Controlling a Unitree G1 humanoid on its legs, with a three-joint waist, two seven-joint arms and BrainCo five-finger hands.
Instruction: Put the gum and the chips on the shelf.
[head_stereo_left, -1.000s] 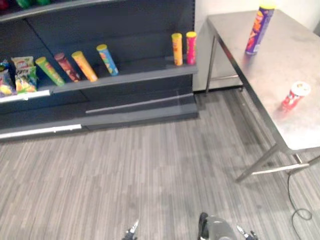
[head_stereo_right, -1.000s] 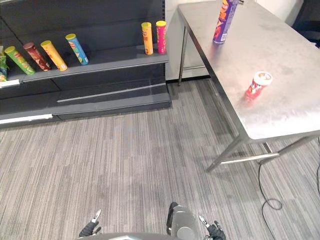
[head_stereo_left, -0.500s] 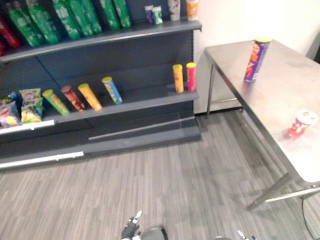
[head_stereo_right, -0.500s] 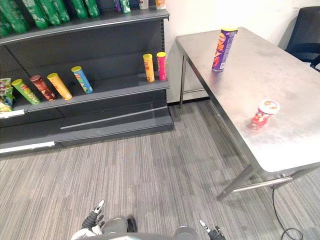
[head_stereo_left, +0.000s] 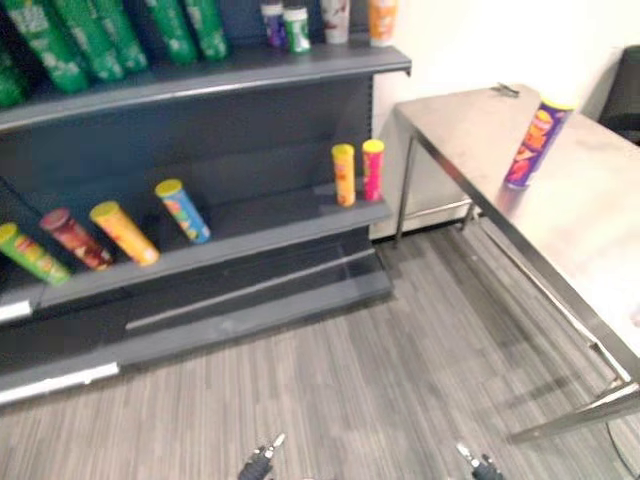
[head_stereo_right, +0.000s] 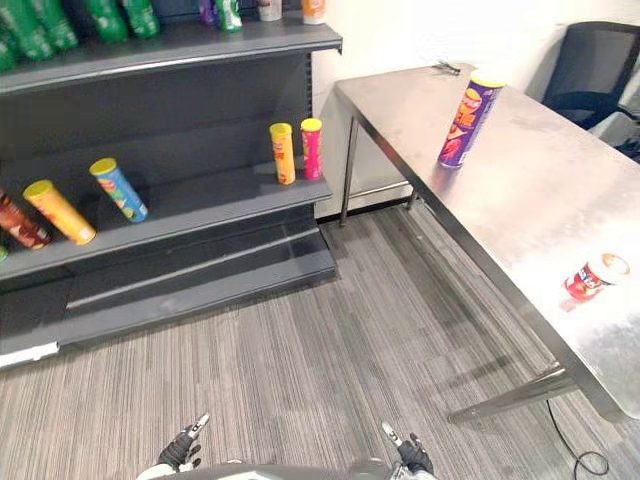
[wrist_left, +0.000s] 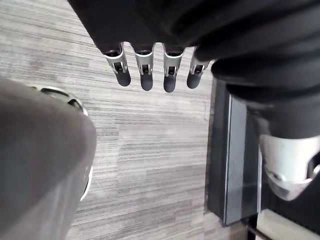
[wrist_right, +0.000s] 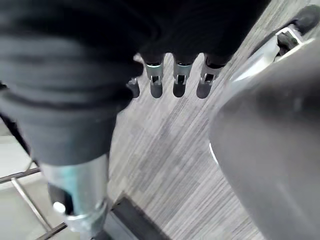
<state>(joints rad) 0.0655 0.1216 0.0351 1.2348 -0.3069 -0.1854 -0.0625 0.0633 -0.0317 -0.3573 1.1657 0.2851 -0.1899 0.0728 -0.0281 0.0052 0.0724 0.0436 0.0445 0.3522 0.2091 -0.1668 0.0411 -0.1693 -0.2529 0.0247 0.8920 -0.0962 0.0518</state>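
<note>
A tall purple chips can (head_stereo_right: 464, 119) stands upright on the steel table (head_stereo_right: 520, 200), near its far end. A small red can with a white lid (head_stereo_right: 592, 278) stands upright closer to the table's near right edge. My left hand (head_stereo_right: 184, 449) and right hand (head_stereo_right: 406, 456) hang low over the carpet, far from the table and the dark shelf unit (head_stereo_left: 250, 220). In the left wrist view the fingers (wrist_left: 145, 74) point straight at the floor, holding nothing. The right wrist view shows its fingers (wrist_right: 176, 82) straight and empty too.
The middle shelf carries several upright chips cans (head_stereo_left: 182, 209) and two more, yellow (head_stereo_left: 343, 174) and pink (head_stereo_left: 372, 169). Green bottles (head_stereo_left: 120, 35) and small cans line the top shelf. A dark chair (head_stereo_right: 585, 70) stands behind the table. Table legs (head_stereo_right: 510, 395) reach the carpet at right.
The whole picture has shifted: the camera has turned and the shelf and table sit differently in view. The cans on the table have not moved. Both hands stay low and empty.
</note>
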